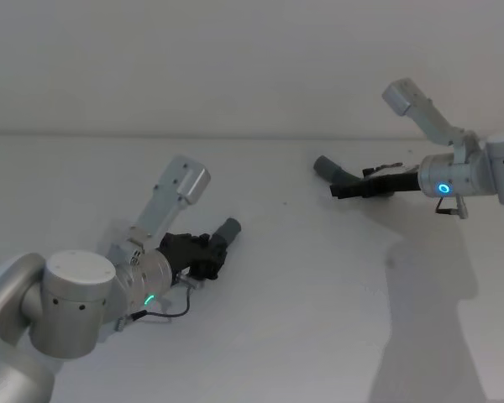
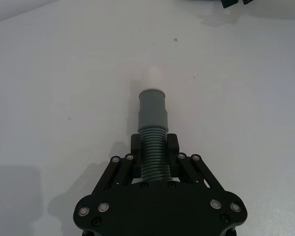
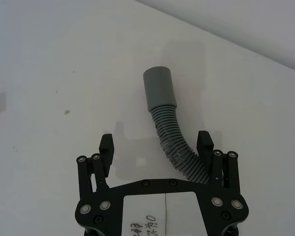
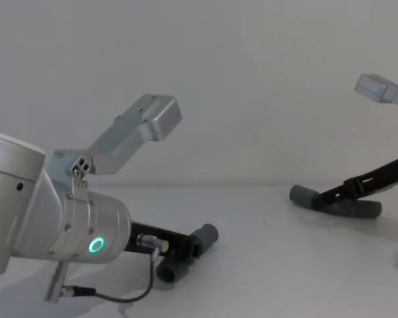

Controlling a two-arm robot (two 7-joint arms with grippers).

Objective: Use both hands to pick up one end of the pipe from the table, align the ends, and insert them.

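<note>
My left gripper (image 1: 208,252) is shut on the ribbed part of the short pipe piece (image 2: 152,147), low over the white table (image 1: 302,336). Its grey cuff (image 2: 152,109) sticks out past the fingers; the cuff (image 4: 206,234) also shows from the chest. The longer pipe piece (image 3: 174,142) lies on the table at the far right, its wide smooth cuff (image 3: 160,88) pointing away from the wrist. My right gripper (image 3: 156,143) stands open around its ribbed part, which runs close to one finger (image 3: 205,143). From the head, that gripper (image 1: 346,190) sits just in front of the cuff (image 1: 326,167).
A small dark speck (image 3: 67,112) marks the table near the longer piece. The table's far edge meets a plain wall (image 1: 235,67). The stretch of table (image 1: 294,252) between the two arms is bare.
</note>
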